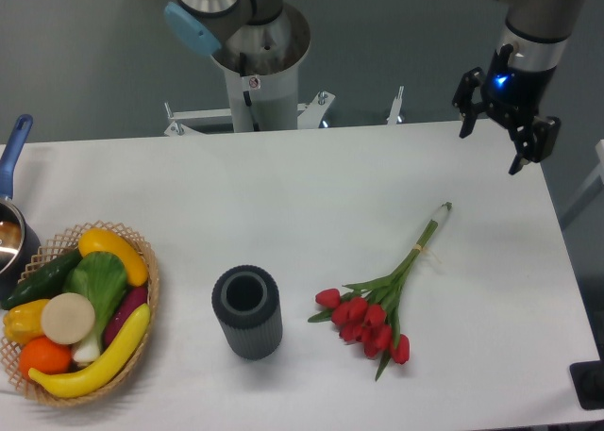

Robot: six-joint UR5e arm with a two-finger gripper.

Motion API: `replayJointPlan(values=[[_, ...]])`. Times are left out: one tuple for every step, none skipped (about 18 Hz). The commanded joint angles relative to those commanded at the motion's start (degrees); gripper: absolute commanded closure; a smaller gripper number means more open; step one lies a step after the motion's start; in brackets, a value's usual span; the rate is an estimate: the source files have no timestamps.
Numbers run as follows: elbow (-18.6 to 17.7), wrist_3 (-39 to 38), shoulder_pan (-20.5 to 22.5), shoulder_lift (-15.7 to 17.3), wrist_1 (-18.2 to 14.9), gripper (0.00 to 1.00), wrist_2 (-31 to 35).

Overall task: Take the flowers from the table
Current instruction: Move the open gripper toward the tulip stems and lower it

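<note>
The flowers [377, 304] lie flat on the white table [311, 186], right of centre near the front. Their red tulip buds point to the lower left and their thin green stems run up to the right, ending near the table's middle right. My gripper [491, 151] hangs above the table's far right corner, well up and to the right of the stem ends. Its two dark fingers stand apart with nothing between them, so it is open and empty.
A dark grey ribbed cylinder vase [247, 311] stands upright just left of the buds. A wicker basket [142, 261] with vegetables and fruit sits at the front left. A pot with a blue handle [13, 157] is at the left edge. The arm's base column [257, 63] rises behind the table.
</note>
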Motion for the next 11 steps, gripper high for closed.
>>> replayJointPlan(values=[[0.0,0.0,0.0,0.0,0.09,0.0,0.0],[0.0,0.0,-0.09,0.0,0.18,0.0,0.0],[0.0,0.0,-0.09,-0.09,0.18,0.0,0.0],[0.0,0.0,-0.09,-0.09,0.09,0.0,0.0],[-0.17,-0.09,0.0,-0.09,0.09,0.0,0.0],[-0.26,-0.61,0.0,-0.09,0.09,0.0,-0.26],[-0.52,-0.7,0.09,-0.09,0.09,0.0,-0.79],[-1.4,-1.31,0.09,0.0,0.44,0.0,-1.84],[-1.84,-2.28,0.09,0.09,0.53,0.0,-2.54],[-2.02,-3.85,0.09,0.09,0.53,0.0,-3.07],[-1.85,-6.39,0.09,0.0,0.53,0.0,-3.16]])
